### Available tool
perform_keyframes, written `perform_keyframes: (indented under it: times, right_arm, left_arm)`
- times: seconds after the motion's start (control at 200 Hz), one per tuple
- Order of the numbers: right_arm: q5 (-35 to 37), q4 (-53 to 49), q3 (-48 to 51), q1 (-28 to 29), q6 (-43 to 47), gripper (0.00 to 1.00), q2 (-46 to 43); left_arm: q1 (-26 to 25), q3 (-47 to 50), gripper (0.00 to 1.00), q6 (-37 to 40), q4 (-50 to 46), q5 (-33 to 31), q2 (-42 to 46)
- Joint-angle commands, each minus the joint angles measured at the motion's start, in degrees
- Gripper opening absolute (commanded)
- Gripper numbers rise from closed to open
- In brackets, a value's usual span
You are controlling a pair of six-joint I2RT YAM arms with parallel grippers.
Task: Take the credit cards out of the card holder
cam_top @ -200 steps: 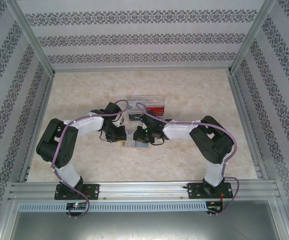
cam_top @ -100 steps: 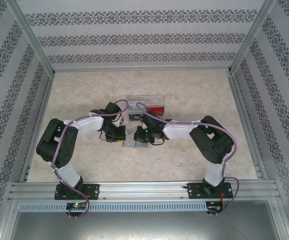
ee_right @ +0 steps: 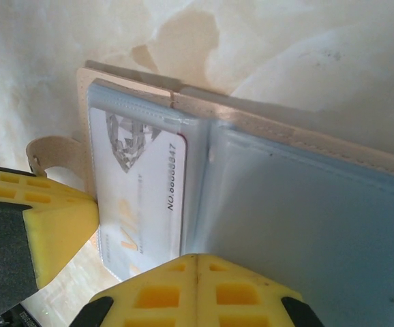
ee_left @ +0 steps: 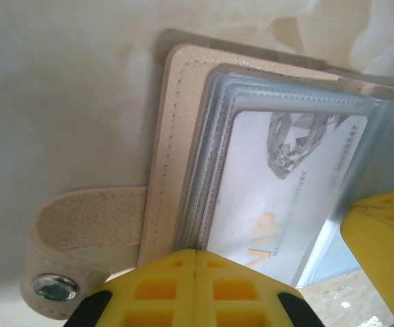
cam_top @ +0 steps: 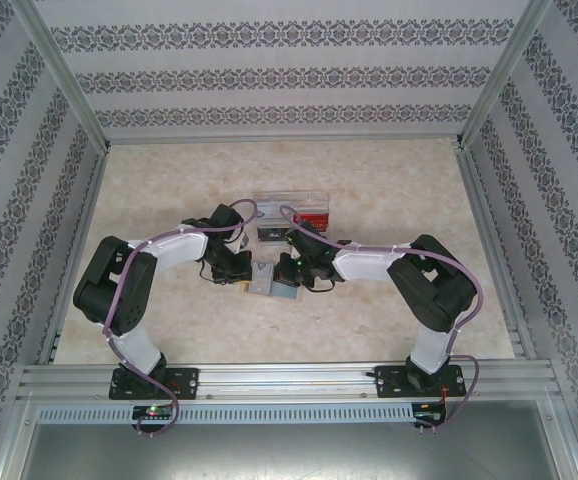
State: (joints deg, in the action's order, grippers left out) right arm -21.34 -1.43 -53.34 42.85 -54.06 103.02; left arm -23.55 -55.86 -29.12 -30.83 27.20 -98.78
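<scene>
"Starting at the near edge, where do the arms reach?" Lena asks.

"Both bend inward to the middle of the table (cam_top: 389,180) and meet over the card holder (ee_left: 163,157). It lies flat and open, tan cover down and clear sleeves up."

"And the jaws?"

"The left gripper (ee_left: 195,262) has its yellow fingers pressed together at the holder's near edge, beside the snap strap (ee_left: 67,272). The right gripper (ee_right: 197,266) is likewise closed, at the near edge close to the fold. I can't tell whether either nips a sleeve or only bears down on it. I'd guess one pins the holder so it won't slide while the other works."

"The credit cards?"

"One pale card (ee_left: 279,191) with a diamond print sits fully inside its sleeve, between the two grippers, so it's not out yet."

"Further back?"

"A clear tray (cam_top: 291,205) stands just beyond the holder, with something red in it. That's likely where the cards go."
</scene>
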Motion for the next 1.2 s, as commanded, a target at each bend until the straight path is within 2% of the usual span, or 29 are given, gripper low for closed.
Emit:
perform_keyframes:
  times: [0.0, 0.18, 0.894, 1.109, 1.169, 1.199]
  right_arm:
    - [0.0, 0.1, -0.2, -0.2, 0.8, 0.11, -1.6]
    - [-0.8, 0.9, -1.1, 0.2, 0.3, 0.17, -0.6]
    - [-2.7, 2.2, -2.3, 1.0, -0.6, 0.18, 3.0]
    - [-3.4, 2.9, -2.6, 1.1, -0.6, 0.16, 3.6]
    - [-3.5, 2.9, -2.8, 1.2, -0.6, 0.12, 3.7]
    - [-3.5, 2.8, -2.8, 1.2, -0.6, 0.07, 3.7]
  left_arm:
    - [-0.1, 0.5, 0.01, -0.3, -1.4, -0.5, -2.0]
    - [-0.3, 0.6, 0.03, -0.1, -0.6, 1.4, -1.4]
    - [-1.1, 0.6, 0.06, -0.1, -0.3, 1.9, -1.9]
    - [-1.1, 0.6, 0.06, 0.0, -0.4, 1.6, -1.9]
    - [-1.1, 0.6, 0.06, 0.0, -0.5, 1.5, -1.9]
    - [-1.1, 0.5, 0.06, 0.0, -0.6, 1.2, -1.9]
